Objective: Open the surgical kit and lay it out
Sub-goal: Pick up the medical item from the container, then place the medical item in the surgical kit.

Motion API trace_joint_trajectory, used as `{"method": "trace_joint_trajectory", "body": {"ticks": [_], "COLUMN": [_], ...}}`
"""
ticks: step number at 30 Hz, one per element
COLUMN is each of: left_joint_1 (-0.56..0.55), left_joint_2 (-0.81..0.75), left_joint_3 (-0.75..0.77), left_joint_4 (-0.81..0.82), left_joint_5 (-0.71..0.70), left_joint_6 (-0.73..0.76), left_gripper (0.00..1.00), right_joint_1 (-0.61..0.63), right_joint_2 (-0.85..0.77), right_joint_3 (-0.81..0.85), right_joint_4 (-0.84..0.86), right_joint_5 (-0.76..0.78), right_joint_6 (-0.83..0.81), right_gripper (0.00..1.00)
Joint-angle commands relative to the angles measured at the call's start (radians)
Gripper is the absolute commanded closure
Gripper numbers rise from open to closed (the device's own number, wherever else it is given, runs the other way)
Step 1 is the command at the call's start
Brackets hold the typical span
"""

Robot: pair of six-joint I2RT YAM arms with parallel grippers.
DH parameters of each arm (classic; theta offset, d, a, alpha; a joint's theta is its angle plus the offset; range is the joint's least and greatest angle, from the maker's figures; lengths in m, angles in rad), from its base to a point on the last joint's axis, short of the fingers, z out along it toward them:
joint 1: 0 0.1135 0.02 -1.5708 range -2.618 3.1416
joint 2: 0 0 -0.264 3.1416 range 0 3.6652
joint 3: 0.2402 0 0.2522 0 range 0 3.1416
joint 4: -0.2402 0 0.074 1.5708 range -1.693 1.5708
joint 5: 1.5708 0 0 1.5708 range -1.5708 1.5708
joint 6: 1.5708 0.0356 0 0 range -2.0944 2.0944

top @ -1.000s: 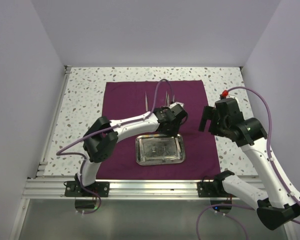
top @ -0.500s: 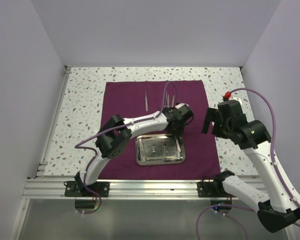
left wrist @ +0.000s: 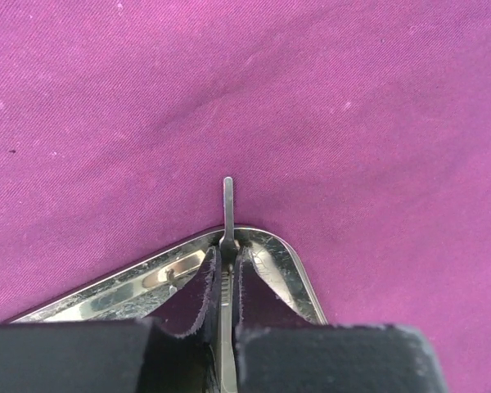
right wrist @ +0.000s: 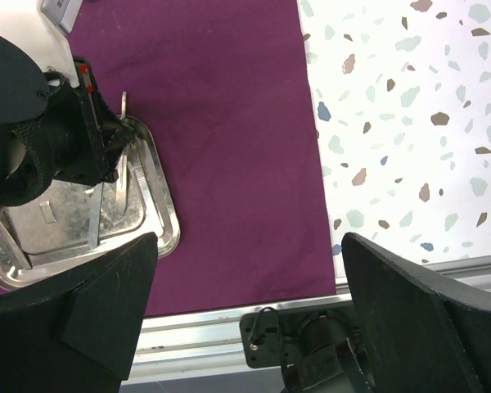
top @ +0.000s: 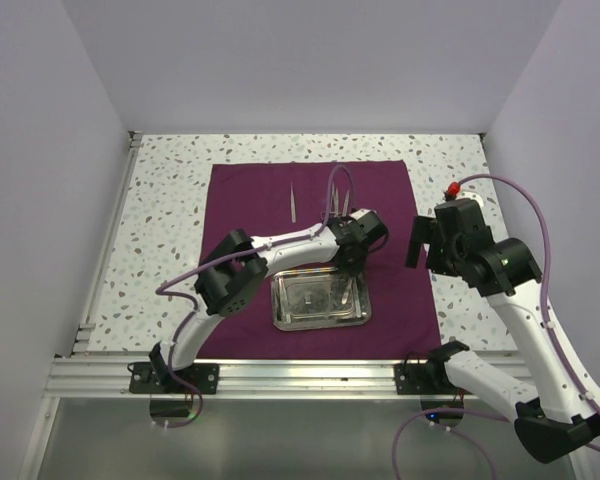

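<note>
The dark purple cloth wrap (top: 250, 190) lies spread flat on the table. The steel tray (top: 278, 300) sits on its near half. My left gripper (top: 353, 254) is at the tray's far right corner, shut on a thin flat silver instrument (left wrist: 227, 201) whose tip pokes past the tray rim (left wrist: 288, 255) over the cloth (left wrist: 311, 98). Silver tweezers (top: 293, 203) and more thin instruments (top: 339, 199) lie on the far half of the cloth. My right gripper (top: 417, 240) is wide open and empty, held above the cloth's right edge (right wrist: 229, 123). The right wrist view shows the tray (right wrist: 168, 214) at left.
The speckled tabletop (top: 165, 200) surrounds the cloth. An aluminium rail (top: 300, 372) runs along the near edge and also shows in the right wrist view (right wrist: 229, 323). White walls close in the left, back and right. Purple cables (top: 520, 195) loop off both arms.
My left gripper has moved right along the tray's far edge to its far right corner, and the arm's elbow followed. My right gripper has drifted slightly right, still open.
</note>
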Motion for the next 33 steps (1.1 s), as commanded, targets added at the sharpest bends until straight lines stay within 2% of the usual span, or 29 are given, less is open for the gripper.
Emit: {"method": "trace_joint_trajectory", "body": {"ticks": [1, 6, 10, 14, 17, 18, 22, 28, 33], "left_joint_1": [0.004, 0.006, 0.014, 0.06, 0.15, 0.181, 0.352, 0.547, 0.681], "left_joint_2": [0.008, -0.029, -0.119, -0.225, -0.31, -0.328, -0.364, -0.274, -0.138], "left_joint_3": [-0.002, 0.09, 0.155, 0.147, 0.069, 0.01, -0.067, -0.092, -0.029], "left_joint_4": [0.009, -0.074, -0.152, -0.215, -0.217, -0.174, -0.071, 0.056, 0.089], "left_joint_5": [-0.019, -0.039, -0.062, -0.09, -0.117, -0.113, -0.157, -0.162, -0.111], "left_joint_6": [-0.01, 0.029, 0.063, 0.106, 0.183, 0.218, 0.409, 0.562, 0.58], "left_gripper": [1.0, 1.0, 1.0, 1.0, 1.0, 1.0, 1.0, 1.0, 1.0], "right_joint_1": [-0.002, -0.002, -0.002, 0.0, -0.002, 0.0, -0.002, -0.002, -0.002], "right_joint_2": [0.004, 0.013, 0.019, 0.024, 0.022, 0.021, 0.011, 0.024, 0.042], "right_joint_3": [0.02, 0.015, 0.017, 0.012, 0.008, 0.002, -0.008, 0.003, 0.008], "right_joint_4": [0.007, 0.025, 0.048, 0.071, 0.091, 0.097, 0.126, 0.153, 0.171], "right_joint_5": [0.012, 0.0, 0.003, -0.003, -0.015, -0.02, -0.035, -0.044, -0.051], "right_joint_6": [-0.021, -0.008, 0.001, 0.021, 0.041, 0.045, 0.067, 0.068, 0.065], "right_gripper": [0.02, 0.02, 0.02, 0.02, 0.02, 0.02, 0.02, 0.01, 0.02]}}
